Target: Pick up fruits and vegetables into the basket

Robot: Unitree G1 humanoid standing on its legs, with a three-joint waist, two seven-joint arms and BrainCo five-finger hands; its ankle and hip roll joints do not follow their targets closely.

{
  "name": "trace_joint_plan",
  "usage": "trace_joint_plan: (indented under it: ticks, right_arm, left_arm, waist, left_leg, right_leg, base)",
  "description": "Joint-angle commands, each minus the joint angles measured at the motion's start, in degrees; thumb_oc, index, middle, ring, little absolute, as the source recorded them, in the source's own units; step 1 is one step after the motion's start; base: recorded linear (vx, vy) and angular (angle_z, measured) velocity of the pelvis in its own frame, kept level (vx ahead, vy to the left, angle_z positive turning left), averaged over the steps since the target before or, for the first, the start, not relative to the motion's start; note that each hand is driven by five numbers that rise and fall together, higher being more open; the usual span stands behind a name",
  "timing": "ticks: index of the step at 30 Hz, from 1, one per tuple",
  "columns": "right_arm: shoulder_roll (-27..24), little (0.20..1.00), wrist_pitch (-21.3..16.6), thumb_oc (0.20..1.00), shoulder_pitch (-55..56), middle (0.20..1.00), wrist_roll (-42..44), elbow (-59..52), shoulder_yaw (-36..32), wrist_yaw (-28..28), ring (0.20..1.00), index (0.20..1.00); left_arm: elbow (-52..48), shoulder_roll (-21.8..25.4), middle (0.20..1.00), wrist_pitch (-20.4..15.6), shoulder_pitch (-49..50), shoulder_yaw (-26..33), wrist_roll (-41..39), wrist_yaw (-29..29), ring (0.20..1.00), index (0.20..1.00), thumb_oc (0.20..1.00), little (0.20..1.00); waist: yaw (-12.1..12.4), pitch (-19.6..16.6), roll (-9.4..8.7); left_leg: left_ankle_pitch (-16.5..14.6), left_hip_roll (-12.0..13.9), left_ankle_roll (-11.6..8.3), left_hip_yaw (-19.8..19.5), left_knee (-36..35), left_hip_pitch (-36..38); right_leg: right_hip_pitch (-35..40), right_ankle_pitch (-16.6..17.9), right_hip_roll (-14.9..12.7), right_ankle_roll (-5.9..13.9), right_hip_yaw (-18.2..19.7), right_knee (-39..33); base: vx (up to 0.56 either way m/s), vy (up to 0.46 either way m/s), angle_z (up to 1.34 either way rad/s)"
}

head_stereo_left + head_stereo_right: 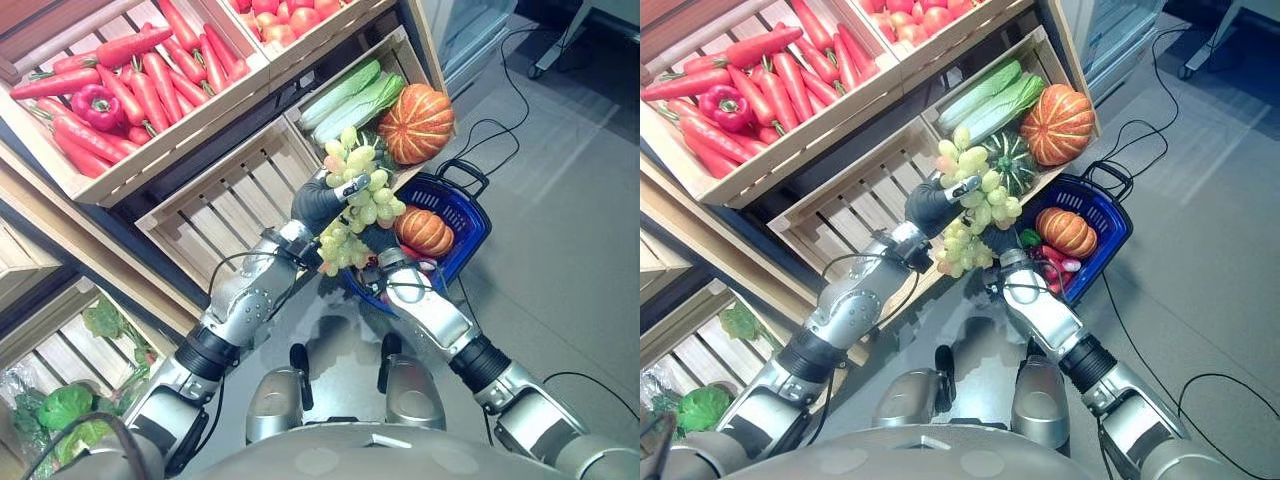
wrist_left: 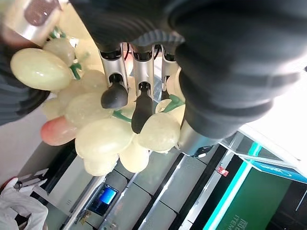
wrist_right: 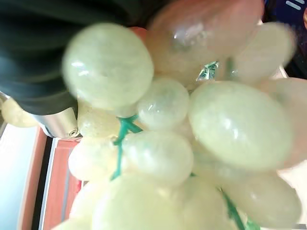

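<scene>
Gripping grapes (image 1: 358, 205), left robot hand (image 1: 322, 199) raised beside basket (image 1: 468, 215).

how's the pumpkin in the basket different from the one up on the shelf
The pumpkin in the blue basket, pumpkin, looks smaller than the shelf pumpkin. It lies among other produce in the basket; the shelf one sits in a wooden crate beside a cabbage. Both are orange and ribbed.

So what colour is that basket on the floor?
Blue, with a black handle: the basket shows best in the left eye view.
</scene>
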Motion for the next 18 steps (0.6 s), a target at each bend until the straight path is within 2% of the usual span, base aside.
trace_joint_plan:
  ticks: [1,3,4,7,11,15,18]
  right_arm:
    - [5.06,0.2,-6.94,0.2,-4.46,0.2,0.47,-2.36,-0.62,-0.46,0.2,0.2]
    - [4.88,0.2,-7.51,0.2,-4.46,0.2,0.88,-2.3,-0.93,-0.28,0.2,0.2]
    - [4.63,0.2,-7.9,0.2,-4.41,0.2,1.04,-2.42,-1.3,-0.18,0.2,0.2]
    - [3.72,0.2,-8.68,0.2,-3.95,0.2,1.25,-2.82,-2.47,0.27,0.2,0.2]
    - [2.15,0.2,-10.54,0.2,-2.64,0.2,0.71,-2.63,-5.1,0.18,0.2,0.2]
    - [-0.14,0.2,-12.14,0.2,0.35,0.2,0.09,-4.4,-9.45,0.58,0.2,0.2]
    - [-2.65,0.2,-12.63,0.2,3.0,0.2,-0.3,-7.04,-14.16,2.09,0.2,0.2]
  left_arm:
    - [-6.51,-2.99,0.2,-1.51,0.76,-3.31,-3.61,-0.54,0.2,0.2,0.2,0.2]
    - [-6.12,-2.91,0.2,-0.31,0.97,-3.32,-3.06,0.0,0.2,0.2,0.2,0.2]
    - [-5.82,-2.64,1.0,1.08,1.12,-3.36,-1.43,0.3,1.0,1.0,1.0,1.0]
    - [-5.4,-1.8,1.0,2.05,1.4,-3.46,3.81,-2.7,1.0,1.0,1.0,1.0]
    - [-6.11,0.4,1.0,-4.31,2.07,-1.66,11.96,-1.87,1.0,1.0,1.0,1.0]
    - [-7.85,3.43,1.0,-6.7,4.29,3.12,18.75,0.24,1.0,1.0,1.0,1.0]
    - [-8.83,5.63,1.0,-7.96,7.99,8.09,19.6,-0.05,1.0,1.0,1.0,1.0]
  waist:
    - [0.32,-0.57,-1.21]
    - [0.32,-0.61,-1.22]
    - [0.29,-0.66,-1.26]
    - [0.26,-0.74,-1.25]
    - [0.28,-0.89,-1.04]
    - [0.58,-1.05,-0.98]
    - [0.8,-0.64,-1.0]
  left_leg:
    - [-5.45,-1.12,3.06,-0.9,0.66,1.03]
    - [-5.38,-1.05,3.07,-0.85,0.57,1.13]
    - [-5.32,-1.01,3.05,-0.83,0.53,1.19]
    - [-5.2,-0.8,3.0,-0.79,0.58,1.3]
    - [-4.94,-0.54,2.83,-0.85,0.15,1.51]
    - [-4.81,-0.35,2.56,-1.14,0.05,1.24]
    - [-4.79,-0.25,2.38,-1.31,0.31,0.73]
  right_leg:
    - [5.75,-4.02,-3.29,5.01,0.15,-1.37]
    - [5.84,-4.02,-3.25,4.99,0.11,-1.4]
    - [5.93,-4.04,-3.21,4.98,0.09,-1.43]
    - [6.06,-4.07,-3.19,4.94,0.01,-1.37]
    - [6.2,-4.19,-3.0,4.87,-0.19,-1.44]
    - [6.03,-4.53,-2.96,4.74,-0.57,-1.24]
    - [5.6,-4.8,-2.92,4.55,-0.79,-0.89]
  base:
    - [0.0,0.0,0.0]
    - [0.0,0.0,0.0]
    - [0.0,0.0,0.0]
    - [0.01,-0.01,0.0]
    - [0.01,-0.016,0.0]
    - [0.01,-0.042,0.0]
    - [-0.03,-0.053,0.01]
